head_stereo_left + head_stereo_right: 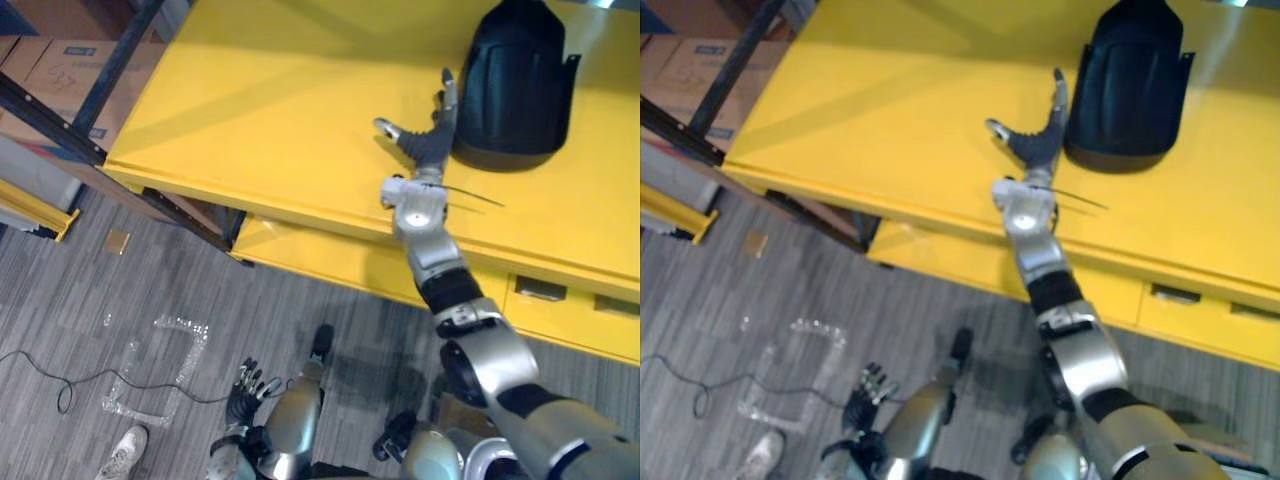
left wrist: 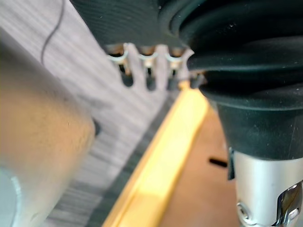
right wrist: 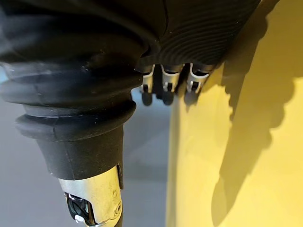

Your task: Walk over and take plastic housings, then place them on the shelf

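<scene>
A black plastic housing lies on the yellow table near its far right. My right hand reaches over the table's front edge and is open. Its straight fingers rest along the housing's left side, and the thumb is spread out to the left, away from it. The right wrist view shows the fingers above the yellow top. My left hand hangs low over the floor, fingers relaxed, holding nothing.
Drawers sit under the table front. A dark shelf frame and cardboard boxes stand at the left, with a yellow rail on the floor. Clear plastic wrap and a person's shoe lie on the carpet.
</scene>
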`<state>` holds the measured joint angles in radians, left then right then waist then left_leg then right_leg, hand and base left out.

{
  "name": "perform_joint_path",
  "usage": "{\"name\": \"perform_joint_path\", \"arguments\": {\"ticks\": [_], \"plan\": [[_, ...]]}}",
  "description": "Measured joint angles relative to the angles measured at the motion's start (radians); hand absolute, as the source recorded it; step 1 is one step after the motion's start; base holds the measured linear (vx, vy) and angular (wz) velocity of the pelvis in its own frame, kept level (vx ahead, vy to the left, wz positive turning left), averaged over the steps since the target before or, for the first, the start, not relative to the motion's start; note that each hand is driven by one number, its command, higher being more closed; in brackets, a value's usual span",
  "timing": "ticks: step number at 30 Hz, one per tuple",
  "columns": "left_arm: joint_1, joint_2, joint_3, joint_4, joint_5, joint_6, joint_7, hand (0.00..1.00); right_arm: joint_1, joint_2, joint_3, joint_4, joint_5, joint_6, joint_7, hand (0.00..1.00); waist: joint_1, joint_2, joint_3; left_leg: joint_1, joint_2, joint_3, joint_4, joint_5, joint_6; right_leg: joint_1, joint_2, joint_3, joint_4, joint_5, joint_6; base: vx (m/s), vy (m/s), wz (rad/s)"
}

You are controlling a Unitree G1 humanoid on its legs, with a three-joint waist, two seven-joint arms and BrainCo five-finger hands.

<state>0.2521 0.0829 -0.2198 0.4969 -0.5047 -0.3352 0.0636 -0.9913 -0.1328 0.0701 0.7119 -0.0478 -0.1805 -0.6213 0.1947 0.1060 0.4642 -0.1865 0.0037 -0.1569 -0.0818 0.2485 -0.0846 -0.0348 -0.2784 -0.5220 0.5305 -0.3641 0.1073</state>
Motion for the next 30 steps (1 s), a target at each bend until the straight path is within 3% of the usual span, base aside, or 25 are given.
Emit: {"name": "perform_joint_path", "arguments": {"ticks": [7, 12, 16, 19, 22, 24, 28, 30], "plan": [[-0.019, 0.014, -0.024, 0.022, -0.001, -0.002, -0.001, 0.00, -0.002, -0.039, -0.007, 0.023, 0.007, -0.021, 0.013, 0.00, -0.008, 0.000, 0.000, 0.006, 0.002, 0.002, 0.000, 0.000, 0.000, 0.005, 0.001, 0.003, 0.000, 0.001, 0.000, -0.01, -0.005, -0.01], [-0.020, 0.018, -0.028, 0.025, -0.001, -0.001, -0.006, 0.00, -0.002, -0.075, 0.012, 0.041, 0.074, -0.088, 0.211, 0.00, -0.015, 0.002, 0.001, 0.010, 0.002, 0.002, 0.000, 0.000, -0.001, 0.011, 0.003, 0.002, -0.003, 0.001, 0.001, 0.00, 0.000, 0.00], [-0.027, 0.018, -0.030, 0.025, -0.001, 0.011, -0.007, 0.00, -0.018, -0.096, 0.063, 0.040, 0.145, -0.089, 0.336, 0.00, -0.014, 0.014, 0.007, 0.014, 0.003, 0.000, 0.000, 0.000, 0.000, 0.018, 0.006, -0.001, -0.007, 0.002, 0.001, 0.00, 0.000, 0.00], [-0.027, 0.018, -0.033, 0.019, -0.001, 0.018, -0.007, 0.00, -0.040, -0.099, 0.090, 0.040, 0.175, -0.087, 0.385, 0.00, -0.011, 0.016, 0.008, 0.012, 0.004, -0.002, 0.000, 0.000, 0.000, 0.018, 0.008, -0.003, -0.009, 0.002, 0.002, 0.00, 0.000, 0.00], [-0.027, 0.020, -0.037, 0.010, 0.000, 0.024, -0.007, 0.00, -0.082, -0.114, 0.089, 0.042, 0.180, -0.092, 0.398, 0.00, 0.000, 0.016, 0.008, 0.011, 0.005, -0.003, 0.000, 0.000, 0.000, 0.020, 0.010, -0.004, -0.013, 0.002, 0.002, 0.00, 0.000, 0.00], [-0.027, 0.020, -0.037, 0.006, 0.000, 0.024, -0.007, 0.00, -0.101, -0.128, 0.089, 0.042, 0.166, -0.121, 0.397, 0.00, 0.006, 0.016, 0.008, 0.011, 0.005, -0.005, 0.000, 0.000, 0.000, 0.023, 0.012, -0.007, -0.016, 0.002, 0.002, -0.02, -0.025, 0.04], [-0.027, 0.022, -0.037, 0.005, 0.000, 0.025, -0.007, 0.00, -0.126, -0.171, 0.089, 0.025, 0.013, -0.160, 0.339, 0.00, 0.006, 0.016, 0.008, 0.011, 0.005, -0.016, 0.000, 0.000, 0.000, 0.035, 0.015, -0.021, -0.023, 0.002, 0.002, -0.02, -0.023, 0.08], [-0.027, 0.028, -0.037, 0.004, 0.001, 0.026, -0.008, 0.00, -0.125, -0.206, 0.089, -0.066, -0.129, -0.164, 0.285, 0.00, 0.002, 0.014, 0.009, 0.010, 0.008, -0.014, 0.000, 0.000, 0.000, 0.035, 0.019, -0.021, -0.031, 0.005, 0.002, -0.01, -0.009, -0.02]]}}
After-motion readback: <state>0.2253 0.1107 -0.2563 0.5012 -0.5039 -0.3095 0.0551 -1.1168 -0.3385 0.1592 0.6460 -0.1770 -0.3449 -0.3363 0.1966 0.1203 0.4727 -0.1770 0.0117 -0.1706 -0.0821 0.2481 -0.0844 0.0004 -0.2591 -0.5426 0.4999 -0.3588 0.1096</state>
